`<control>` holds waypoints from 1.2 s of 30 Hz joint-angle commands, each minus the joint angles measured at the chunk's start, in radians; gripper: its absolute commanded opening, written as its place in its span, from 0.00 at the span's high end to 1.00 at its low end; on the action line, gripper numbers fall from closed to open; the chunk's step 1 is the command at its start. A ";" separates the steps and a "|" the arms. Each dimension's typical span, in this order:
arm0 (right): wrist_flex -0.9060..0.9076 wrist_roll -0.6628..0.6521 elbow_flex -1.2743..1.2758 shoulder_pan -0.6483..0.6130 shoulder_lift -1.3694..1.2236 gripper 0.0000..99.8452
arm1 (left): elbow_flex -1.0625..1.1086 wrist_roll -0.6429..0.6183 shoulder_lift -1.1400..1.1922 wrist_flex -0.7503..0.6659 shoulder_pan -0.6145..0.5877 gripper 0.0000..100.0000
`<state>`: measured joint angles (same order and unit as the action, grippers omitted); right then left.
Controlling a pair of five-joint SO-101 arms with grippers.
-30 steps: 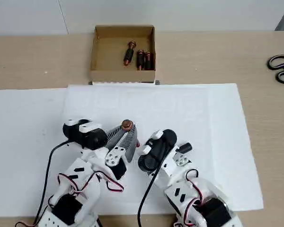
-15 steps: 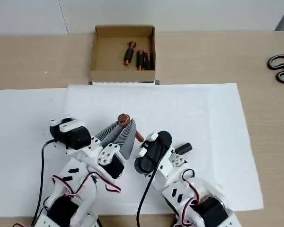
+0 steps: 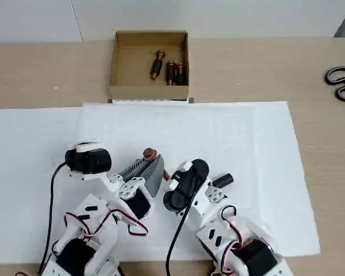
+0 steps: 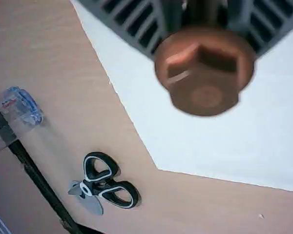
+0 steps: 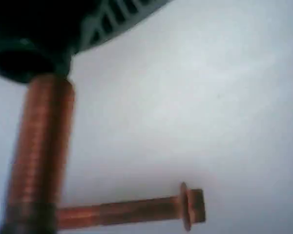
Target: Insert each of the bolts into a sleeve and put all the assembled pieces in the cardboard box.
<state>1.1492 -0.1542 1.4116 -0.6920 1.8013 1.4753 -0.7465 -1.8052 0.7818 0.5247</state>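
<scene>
- Our left pincer (image 3: 147,165) is clamped on a copper bolt (image 4: 204,73), whose head sits at its tips.
- We cannot tell the right pincer's (image 5: 105,17) state; a second bolt (image 5: 136,210) lies just beside it.
- The cardboard box (image 3: 119,63) is well beyond both pincers and holds assembled pieces (image 3: 169,69).

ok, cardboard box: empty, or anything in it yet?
Not empty: three assembled pieces lie inside the cardboard box, toward its right side in the high view.
</scene>
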 commanded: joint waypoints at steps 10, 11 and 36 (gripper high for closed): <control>-0.062 0.005 -0.011 -0.005 0.008 1.00 | -0.018 -0.025 -0.009 -0.008 0.008 0.99; -0.062 0.006 -0.011 -0.005 0.008 1.00 | -0.015 -0.029 -0.009 -0.008 0.008 0.99; -0.153 0.006 -0.009 -0.033 0.008 1.00 | 0.035 -0.040 -0.011 -0.058 0.009 0.99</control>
<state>1.0403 -0.1542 1.4131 -0.7242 1.7998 1.5244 -0.7864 -1.8052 0.7204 0.5263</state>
